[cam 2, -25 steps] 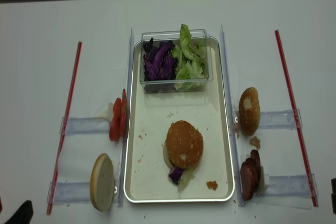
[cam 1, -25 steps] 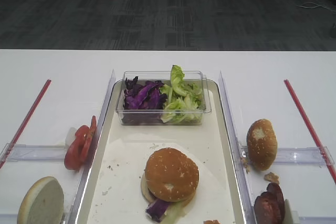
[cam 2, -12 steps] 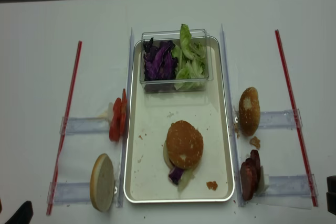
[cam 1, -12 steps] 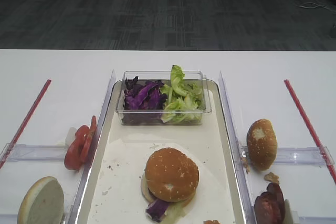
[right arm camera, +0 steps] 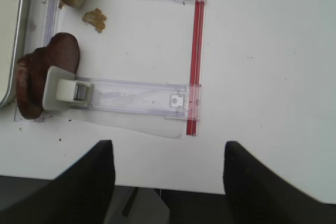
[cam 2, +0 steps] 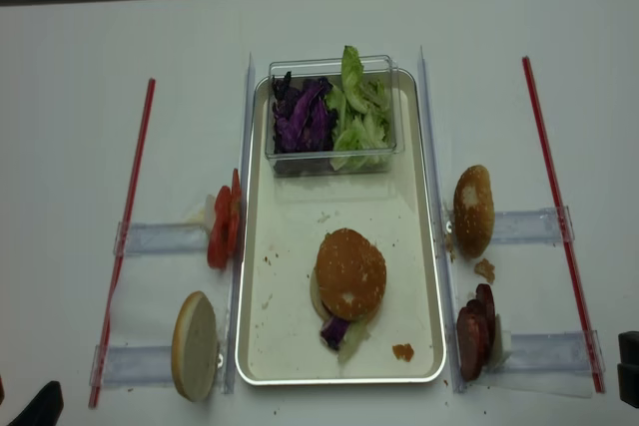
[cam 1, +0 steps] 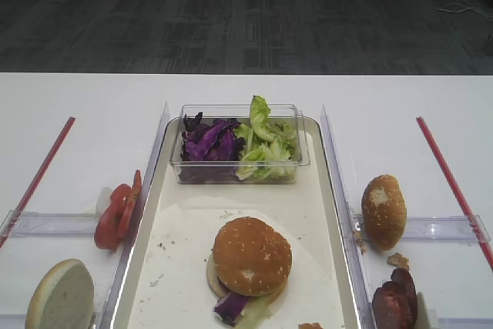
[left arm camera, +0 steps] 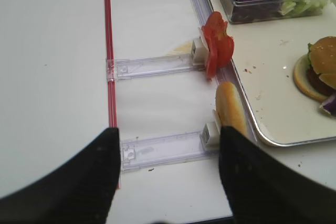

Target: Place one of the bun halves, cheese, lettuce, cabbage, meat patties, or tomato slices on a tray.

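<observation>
Stacked burger topped by sesame bun half [cam 1: 252,255] sits on tray [cam 1: 317,190], near end; right gripper [right arm camera: 165,179] hangs over desk [right arm camera: 273,77] edge, fingers [right arm camera: 86,182] spread wide, empty; meat patties [right arm camera: 39,80] ahead and to its left, stack on edge, right arm nearer; left gripper [left arm camera: 168,182] likewise released, tomato slices [left arm camera: 216,48] ahead

No readable text, label, brand or number anywhere.
</observation>
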Tool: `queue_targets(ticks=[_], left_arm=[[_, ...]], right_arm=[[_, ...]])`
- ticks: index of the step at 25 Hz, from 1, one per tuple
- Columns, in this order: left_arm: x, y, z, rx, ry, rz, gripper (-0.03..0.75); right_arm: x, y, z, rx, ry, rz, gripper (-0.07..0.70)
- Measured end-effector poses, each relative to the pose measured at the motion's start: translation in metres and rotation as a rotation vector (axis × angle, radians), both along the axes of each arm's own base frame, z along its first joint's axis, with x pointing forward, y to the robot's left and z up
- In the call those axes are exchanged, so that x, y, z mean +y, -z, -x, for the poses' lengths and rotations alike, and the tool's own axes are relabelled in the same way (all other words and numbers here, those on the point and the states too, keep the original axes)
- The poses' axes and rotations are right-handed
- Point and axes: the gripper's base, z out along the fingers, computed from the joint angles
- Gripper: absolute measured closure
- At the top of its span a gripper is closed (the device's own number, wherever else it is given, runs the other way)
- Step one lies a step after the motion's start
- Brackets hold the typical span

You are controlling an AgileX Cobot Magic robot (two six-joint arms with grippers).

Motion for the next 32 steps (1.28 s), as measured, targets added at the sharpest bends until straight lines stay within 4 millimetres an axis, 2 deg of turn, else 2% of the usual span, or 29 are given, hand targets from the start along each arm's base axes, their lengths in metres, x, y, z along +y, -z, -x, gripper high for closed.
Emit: queue_targets(ticks=[9,32], left_arm=[[0.000,0.000,0.000,0.000,0.000,0.000,0.320],[0.000,0.000,0.000,0.000,0.000,0.000,0.320]], right_arm=[[0.000,-0.001,0.003,-0.023,0.000,-0.001,0.162],[-0.002,-0.014,0.065,-0.457,-0.001,-0.012,0.162]])
